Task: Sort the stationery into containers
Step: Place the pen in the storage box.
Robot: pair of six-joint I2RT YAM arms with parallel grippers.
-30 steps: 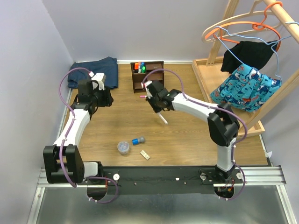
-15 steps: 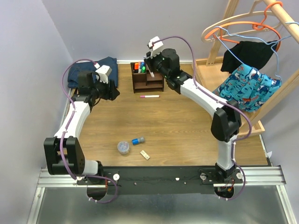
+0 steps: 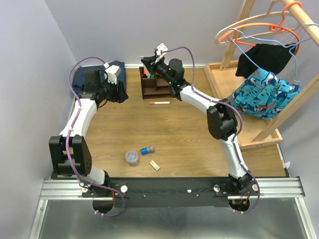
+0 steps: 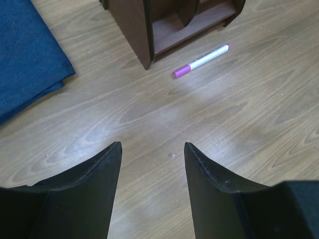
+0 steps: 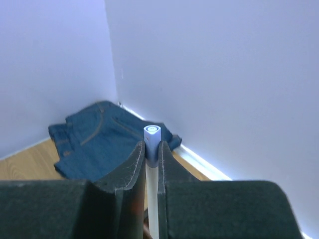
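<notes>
My right gripper (image 3: 148,64) hovers over the tall back section of the dark brown organiser (image 3: 158,88), shut on a white marker (image 5: 152,149) with a pale lilac cap that stands upright between the fingers. A white marker with a pink cap (image 3: 159,102) lies on the table just in front of the organiser, seen too in the left wrist view as the pink-capped marker (image 4: 202,60) beside the organiser (image 4: 134,35). My left gripper (image 4: 152,147) is open and holds nothing, well above bare wood left of the organiser. A clear round tub (image 3: 131,157), a blue cylinder (image 3: 147,150) and a beige block (image 3: 155,165) lie near the front.
Folded blue jeans (image 3: 92,79) lie in the back left corner, close to my left gripper (image 3: 121,93). A big light-wood tray (image 3: 219,82) with a clothes rack, hangers and patterned shorts (image 3: 261,94) fills the right side. Walls close off the back and left.
My right arm has swung from mid-table up and back to above the organiser, carrying the marker. My left arm has drawn back toward the jeans.
</notes>
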